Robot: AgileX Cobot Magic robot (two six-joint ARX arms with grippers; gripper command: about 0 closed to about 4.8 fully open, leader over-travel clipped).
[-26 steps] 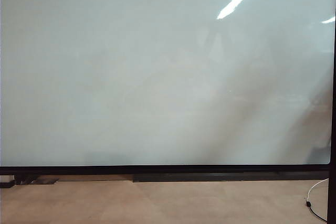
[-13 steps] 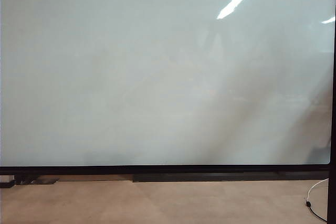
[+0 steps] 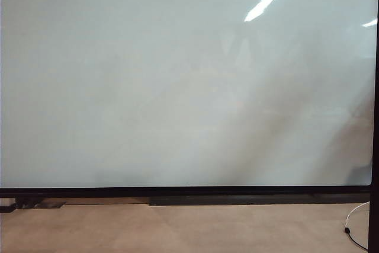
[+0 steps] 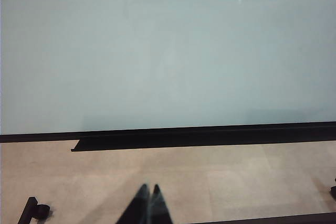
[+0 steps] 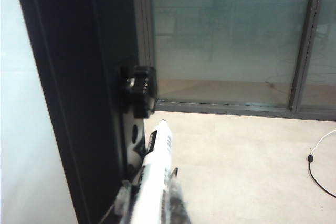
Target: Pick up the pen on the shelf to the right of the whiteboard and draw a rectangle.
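**Right fingers closed on the pen beside the board's frame**

The whiteboard (image 3: pixel 177 81) fills nearly the whole exterior view, its glossy surface blank apart from reflected ceiling lights, with a thin black frame along the bottom edge and a tan floor (image 3: pixel 177 229) below it. Neither arm appears in that view.

In the right wrist view the right gripper (image 5: pixel 152 203) sits low at the picture's edge, its translucent fingers (image 5: pixel 124 199) clenched around the white barrel of the pen (image 5: pixel 156 166). The pen's barrel carries black print and runs away from the camera, close beside the board's dark frame (image 5: pixel 79 87) and just below a small black bracket (image 5: pixel 137 90) fixed to it. A black cable (image 5: pixel 317 169) lies on the floor well off to the side.

In the left wrist view the left gripper (image 4: pixel 148 205) hangs above the floor, facing the whiteboard, its dark fingers pressed together with nothing between them.
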